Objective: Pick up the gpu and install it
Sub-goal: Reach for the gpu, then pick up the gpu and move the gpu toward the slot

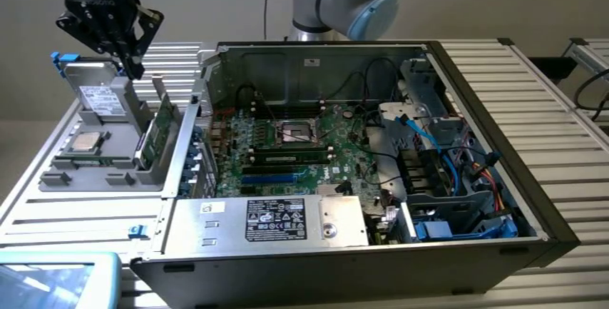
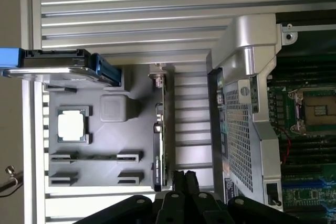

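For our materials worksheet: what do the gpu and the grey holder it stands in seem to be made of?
The gpu: green circuit-board laminate, matte, judging by its colour; its bright end bracket looks like bare metal. The grey holder: probably moulded plastic, given its even dull grey and shaped pockets, though painted metal is possible.

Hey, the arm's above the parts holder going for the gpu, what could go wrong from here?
One: the gpu stands on edge in the gray holder, a thin target, and the gripper hangs near the upright hard drive, which it might clip. Two: the case wall rises right beside the holder, so a lifted card could catch on it.
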You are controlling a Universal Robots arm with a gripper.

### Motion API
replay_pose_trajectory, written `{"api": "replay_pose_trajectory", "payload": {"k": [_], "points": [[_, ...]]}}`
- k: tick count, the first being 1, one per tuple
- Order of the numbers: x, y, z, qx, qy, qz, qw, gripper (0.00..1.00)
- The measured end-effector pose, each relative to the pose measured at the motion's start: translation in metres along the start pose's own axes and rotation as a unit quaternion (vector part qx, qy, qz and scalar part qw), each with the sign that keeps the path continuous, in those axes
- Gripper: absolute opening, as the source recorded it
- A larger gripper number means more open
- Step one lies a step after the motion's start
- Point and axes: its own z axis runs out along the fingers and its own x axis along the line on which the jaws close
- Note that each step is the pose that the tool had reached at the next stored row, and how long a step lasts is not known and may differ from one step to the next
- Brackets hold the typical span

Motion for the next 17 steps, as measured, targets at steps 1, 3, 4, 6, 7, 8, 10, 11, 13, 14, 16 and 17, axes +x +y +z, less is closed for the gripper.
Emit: {"api": "replay_pose_trajectory", "payload": {"k": [1, 3, 4, 6, 7, 8, 10, 11, 13, 14, 16, 17], "points": [[0.0009, 0.0012, 0.0005, 0.0, 0.0, 0.0, 1.0, 0.12], [0.0032, 0.0019, 0.001, 0.0, 0.0, 0.0, 1.0, 0.12], [0.0041, 0.0019, 0.0013, 0.0, 0.0, 0.0, 1.0, 0.12], [0.0059, 0.0018, 0.0017, -0.0001, -0.0001, 0.0, 1.0, 0.12], [0.0059, 0.0018, 0.0017, -0.0001, -0.0001, 0.0, 1.0, 0.12], [0.006, 0.0018, 0.0016, 0.0, 0.0, 0.0, 1.0, 0.12], [0.006, 0.0018, 0.0017, 0.0, 0.0, 0.0, 1.0, 0.12], [0.006, 0.0018, 0.0016, 0.0, 0.0, 0.0, 1.0, 0.12], [0.006, 0.0018, 0.0016, 0.0, 0.0, 0.0, 1.0, 0.12], [0.006, 0.0018, 0.0016, 0.0, 0.0, 0.0, 1.0, 0.12], [0.006, 0.0018, 0.0016, 0.0, 0.0, 0.0, 1.0, 0.12], [0.006, 0.0018, 0.0016, 0.0, 0.0, 0.0, 1.0, 0.12]]}}
